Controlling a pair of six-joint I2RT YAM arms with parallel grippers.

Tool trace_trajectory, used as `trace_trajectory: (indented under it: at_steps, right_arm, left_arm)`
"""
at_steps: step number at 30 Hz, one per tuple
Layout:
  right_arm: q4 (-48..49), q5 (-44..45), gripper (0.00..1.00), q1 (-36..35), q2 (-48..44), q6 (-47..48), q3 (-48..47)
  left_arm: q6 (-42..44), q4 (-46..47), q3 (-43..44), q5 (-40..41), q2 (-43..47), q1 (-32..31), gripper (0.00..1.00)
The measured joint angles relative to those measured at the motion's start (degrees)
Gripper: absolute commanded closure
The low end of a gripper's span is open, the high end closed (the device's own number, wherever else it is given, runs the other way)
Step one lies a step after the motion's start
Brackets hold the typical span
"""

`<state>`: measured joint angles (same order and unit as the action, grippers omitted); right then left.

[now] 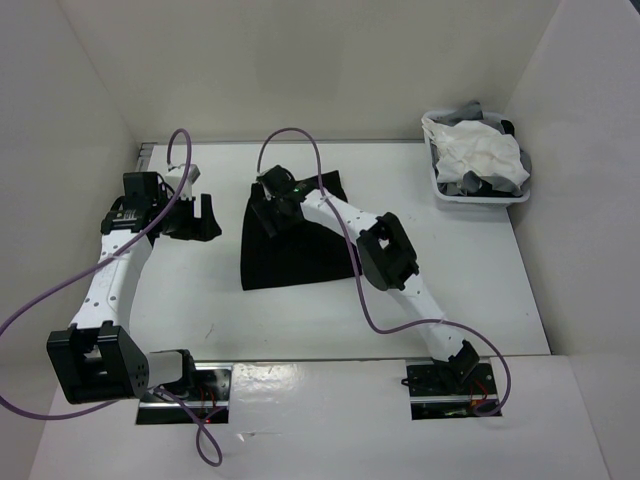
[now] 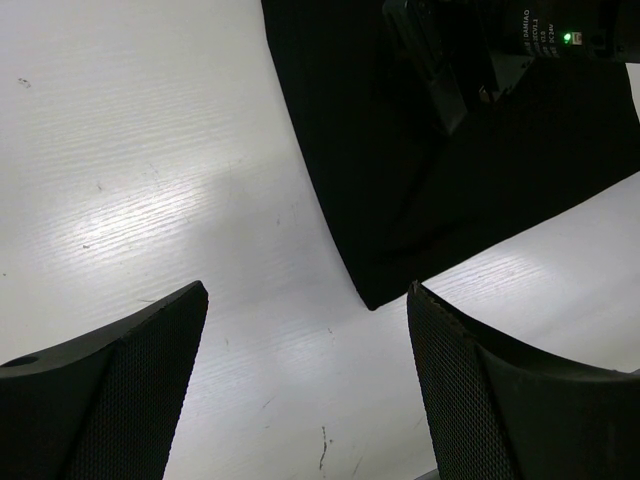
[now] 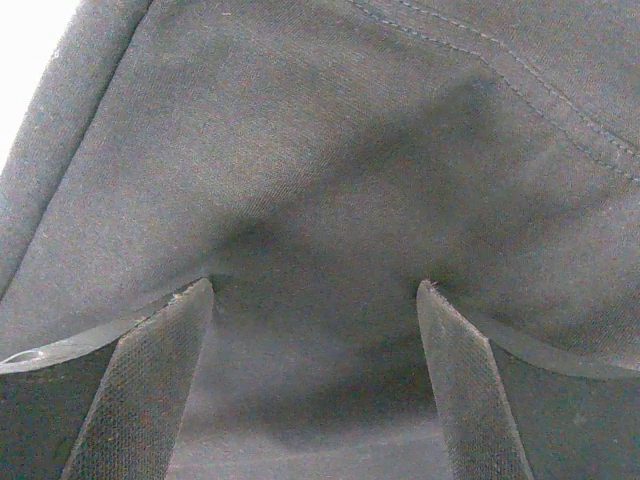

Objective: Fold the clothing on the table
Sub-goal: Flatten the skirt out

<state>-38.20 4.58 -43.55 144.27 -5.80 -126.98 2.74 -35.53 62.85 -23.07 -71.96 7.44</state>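
Nearest the lens in the left wrist view, the left gripper (image 2: 305,300) stands with its two mesh-faced fingers (image 2: 120,390) spread wide. Nothing is between them but bare table (image 2: 150,180). It holds nothing and hangs just left of the clothing (image 2: 450,180), whose near-left corner lies a little beyond the right finger.

From above, the clothing (image 1: 295,255) lies flat in the middle of the table (image 1: 480,270), toward the far side. It is a compact dark shape, narrower at the far end than at the near one, and it looks already doubled over.

I judge it light, limp and not at all fragile. It will sag and drape from wherever it is lifted, and a single pinch point would let the rest trail and slide on the smooth top. An edge or corner is the best hold, pinched through all the layers, ideally with both arms taking matching corners.

Over the far-left part of the fabric is the right gripper (image 1: 270,205), its arm reaching across the garment. In its own view the right gripper (image 3: 315,285) has its pads parted wide, with knit cloth and a stitched seam filling the view close beyond them. It grips nothing, and I cannot tell whether the tips touch the cloth.

At the far right sits a small basket (image 1: 480,200) of white and grey cloth, well apart.
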Motion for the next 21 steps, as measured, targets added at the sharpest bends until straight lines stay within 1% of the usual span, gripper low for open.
trace_trajectory:
  at_steps: [3,7,12,21]
  right_arm:
    - [-0.61,-0.02,0.13,0.37,0.59,-1.2,-1.16]
    - [-2.51,0.35,0.13,1.09,2.69,-2.86,-5.33]
    - [-4.28,2.99,0.09,2.23,5.31,-4.57,-10.12]
    - [-8.07,6.23,0.07,3.21,9.03,-6.64,-17.07]
  left_arm:
    - [0.0,0.0,0.0,-0.02,0.0,-0.02,0.13]
    - [0.0,0.0,0.0,-0.09,0.0,0.0,0.13]
    - [0.07,0.0,0.0,-0.24,-0.2,0.0,0.13]
    - [0.07,-0.02,0.0,-0.44,-0.31,0.0,0.13]
